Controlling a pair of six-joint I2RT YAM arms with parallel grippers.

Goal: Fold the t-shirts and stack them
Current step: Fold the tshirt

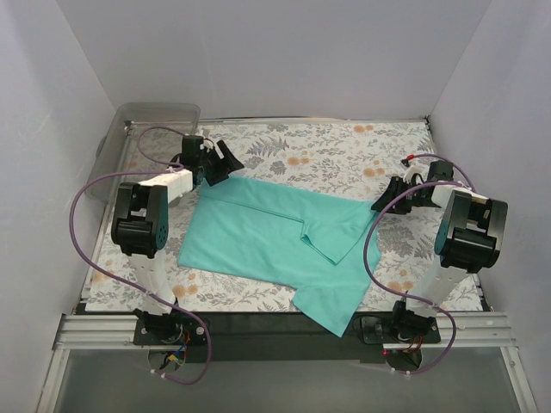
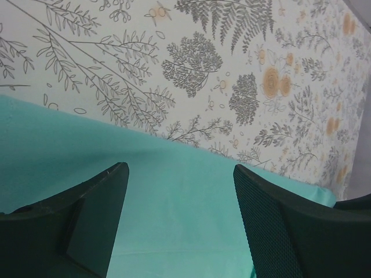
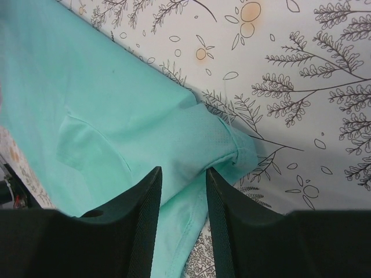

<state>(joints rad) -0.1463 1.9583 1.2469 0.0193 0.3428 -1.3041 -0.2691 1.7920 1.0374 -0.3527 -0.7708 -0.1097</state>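
Observation:
A teal t-shirt point(image 1: 275, 241) lies partly folded on the floral tablecloth, one part reaching the near table edge. My left gripper point(image 1: 225, 160) is open and empty, hovering over the shirt's far left corner; the cloth point(image 2: 174, 220) shows between its fingers point(image 2: 272, 220). My right gripper point(image 1: 385, 196) is open and empty, jaws a narrow gap apart, just above the shirt's folded right edge and sleeve point(image 3: 220, 145). Only this one shirt is in view.
A clear plastic bin point(image 1: 151, 125) stands at the far left corner. White walls close in the table on three sides. The floral tablecloth point(image 1: 344, 155) is bare behind the shirt. Purple cables loop off both arms.

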